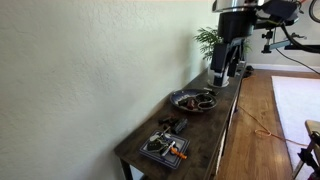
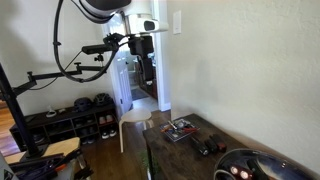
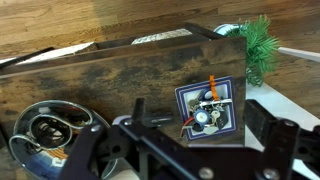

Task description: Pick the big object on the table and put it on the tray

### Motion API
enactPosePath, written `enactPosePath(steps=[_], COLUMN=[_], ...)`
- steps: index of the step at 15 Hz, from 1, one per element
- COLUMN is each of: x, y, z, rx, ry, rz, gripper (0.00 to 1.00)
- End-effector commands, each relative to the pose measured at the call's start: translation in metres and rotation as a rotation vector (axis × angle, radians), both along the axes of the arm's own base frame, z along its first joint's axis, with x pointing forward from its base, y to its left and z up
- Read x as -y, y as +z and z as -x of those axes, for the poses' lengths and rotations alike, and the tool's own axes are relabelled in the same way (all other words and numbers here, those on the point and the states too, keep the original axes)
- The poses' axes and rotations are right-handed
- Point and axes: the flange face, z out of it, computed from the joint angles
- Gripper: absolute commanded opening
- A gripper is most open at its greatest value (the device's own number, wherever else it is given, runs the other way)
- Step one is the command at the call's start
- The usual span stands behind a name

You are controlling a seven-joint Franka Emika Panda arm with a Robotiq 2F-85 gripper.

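A green leafy plant (image 1: 209, 40) stands at the far end of the long dark wooden table (image 1: 200, 130); its pot is partly hidden behind my gripper. Another plant shows in the wrist view (image 3: 258, 44). The round dark tray (image 1: 193, 100) lies mid-table with small items in it, and shows in an exterior view (image 2: 252, 167) and in the wrist view (image 3: 48, 136). My gripper (image 1: 227, 68) hangs open and empty far in front of the plant, well above the table (image 2: 147, 64). In the wrist view its two black fingers (image 3: 180, 150) are spread wide with nothing between them.
A small square dark tray with an orange-handled tool (image 1: 165, 148) sits at the table's near end (image 3: 209, 108) (image 2: 181, 129). A small black object (image 1: 173, 124) lies between the two trays (image 2: 207, 146). A wall runs along one side of the table; wooden floor lies along the other.
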Motion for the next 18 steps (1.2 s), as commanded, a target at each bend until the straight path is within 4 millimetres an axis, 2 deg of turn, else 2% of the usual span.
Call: enactPosePath(steps=[1, 2, 3, 6, 11, 18], x=[0.008, 0.006, 0.003, 0.003, 0.002, 0.022], y=[-0.01, -0.01, -0.01, -0.013, -0.013, -0.051], z=[-0.027, -0.03, -0.019, -0.029, -0.03, -0.057], rx=[-0.011, -0.02, -0.021, -0.028, -0.027, -0.023], ry=[0.02, 0.03, 0.006, 0.012, 0.014, -0.002], rz=[0.017, 0.02, 0.008, 0.009, 0.009, 0.004], gripper=[1.0, 1.0, 1.0, 1.0, 1.0, 1.0])
